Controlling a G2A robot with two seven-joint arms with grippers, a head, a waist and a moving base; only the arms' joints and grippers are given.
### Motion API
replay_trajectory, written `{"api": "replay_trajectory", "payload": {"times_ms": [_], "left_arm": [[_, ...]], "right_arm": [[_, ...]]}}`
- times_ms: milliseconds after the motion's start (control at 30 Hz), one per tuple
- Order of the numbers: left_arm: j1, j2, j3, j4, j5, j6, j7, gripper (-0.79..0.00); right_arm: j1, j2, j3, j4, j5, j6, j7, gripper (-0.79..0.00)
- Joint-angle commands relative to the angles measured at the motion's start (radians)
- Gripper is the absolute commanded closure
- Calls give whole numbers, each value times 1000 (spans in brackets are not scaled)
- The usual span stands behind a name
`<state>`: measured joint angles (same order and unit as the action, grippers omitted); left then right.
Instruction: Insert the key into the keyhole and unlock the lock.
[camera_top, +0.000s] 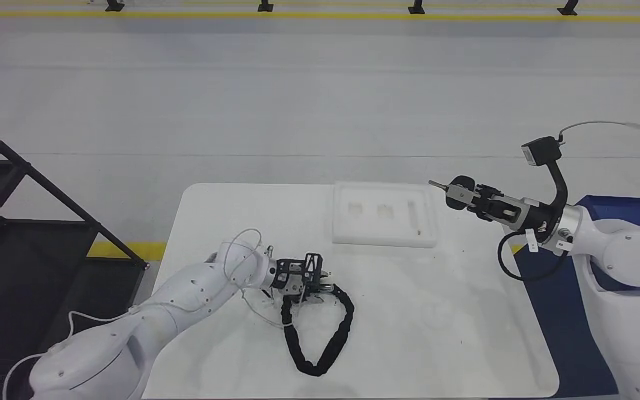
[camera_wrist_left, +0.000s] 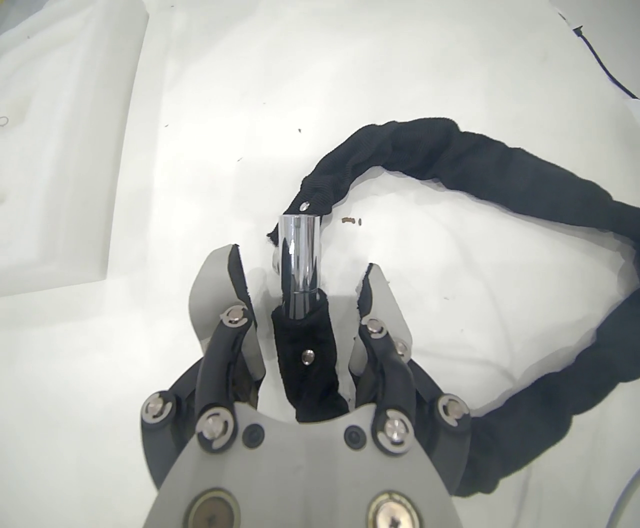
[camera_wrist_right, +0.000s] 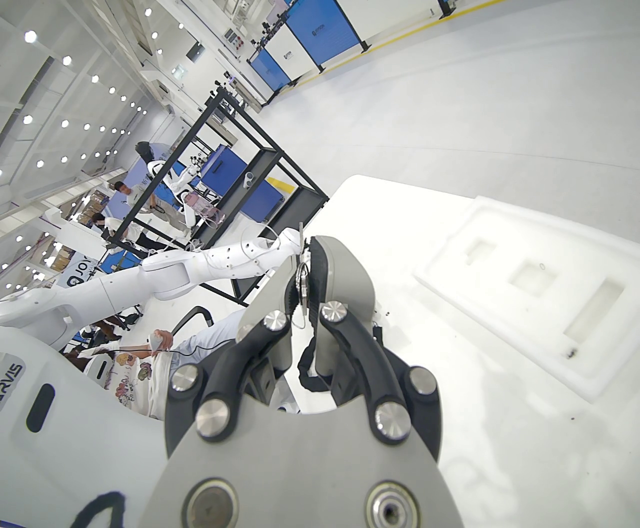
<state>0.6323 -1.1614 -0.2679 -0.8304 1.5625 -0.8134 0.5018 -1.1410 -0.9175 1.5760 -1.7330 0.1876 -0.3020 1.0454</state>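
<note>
Your table (camera_top: 450, 330) takes up the lower half of the top view. The tray (camera_top: 385, 213), white foam with three recesses, lies at the table's far edge, centre frame.

The lock (camera_top: 322, 345) is a black-sleeved chain lying in a loop on the table, left of centre and low in the frame, well apart from the tray. One sleeved end carries a chrome cylinder (camera_wrist_left: 298, 270). The other sleeved end lies just beside the cylinder's tip. You cannot make out the keyhole.

The left claw (camera_wrist_left: 302, 260) is down at the upper end of the loop. Its jaws stand apart, one on each side of the sleeved end and cylinder. A gap shows on both sides, so nothing is clamped.

The right claw (camera_top: 447, 187) hangs above the table's far right corner, just right of the tray and well apart from the lock. Its jaws are closed on the key (camera_wrist_right: 301, 234). The blade juts out past the fingertips, and a thin wire ring sits pinched between the pads (camera_wrist_right: 315, 280).
</note>
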Motion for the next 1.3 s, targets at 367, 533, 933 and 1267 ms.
{"api": "replay_trajectory", "payload": {"times_ms": [367, 533, 933, 1267], "left_arm": [[-6, -13, -34, 3, 8, -34, 36, 0], [-14, 2, -70, -42, -8, -70, 71, 0], [-39, 48, -181, -254, -39, -153, 37, 0], [-52, 48, -251, -380, -78, -122, 21, 0]], "right_arm": [[0, 0, 0, 0, 0, 0, 0, 0], [0, 0, 0, 0, 0, 0, 0, 0], [5, 6, -48, -52, -64, 87, 74, 0], [43, 27, -64, -210, -122, 288, 271, 0]]}}
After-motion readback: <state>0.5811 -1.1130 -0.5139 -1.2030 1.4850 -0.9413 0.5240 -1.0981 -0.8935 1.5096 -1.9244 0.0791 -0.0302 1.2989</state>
